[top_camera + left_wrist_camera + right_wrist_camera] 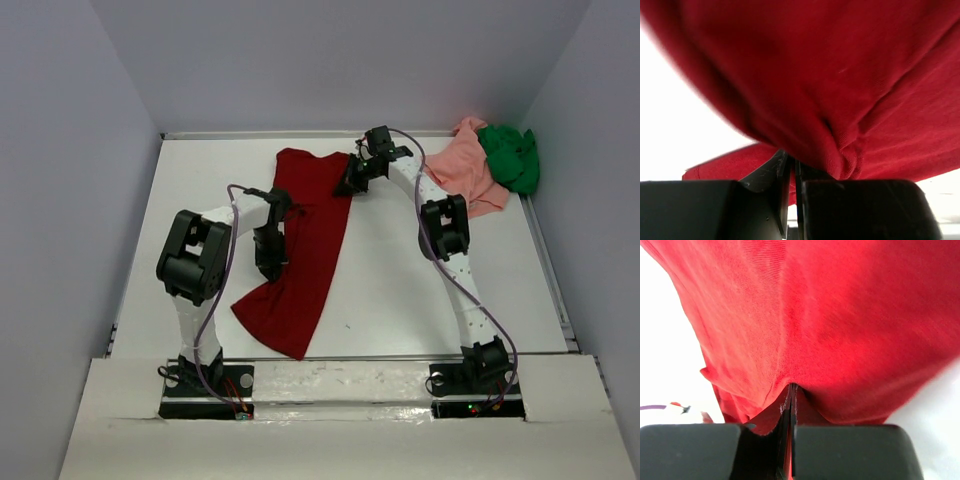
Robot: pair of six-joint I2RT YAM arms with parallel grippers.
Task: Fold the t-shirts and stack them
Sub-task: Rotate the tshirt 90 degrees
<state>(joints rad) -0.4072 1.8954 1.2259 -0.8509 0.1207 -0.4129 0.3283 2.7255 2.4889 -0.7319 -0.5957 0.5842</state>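
The left gripper sits at the left edge of the dark red shirt, about halfway along it, jaws nearly closed on a bunched fold of its cloth. The dark red shirt lies as a long strip on the white table. The right gripper clamps its far right corner, jaws tight on the fabric. Well right of it the salmon pink shirt lies crumpled, with the bright green shirt heaped against its right side.

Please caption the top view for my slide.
Left pincer and right pincer hold dark red t-shirt; pink t-shirt and green t-shirt aside.
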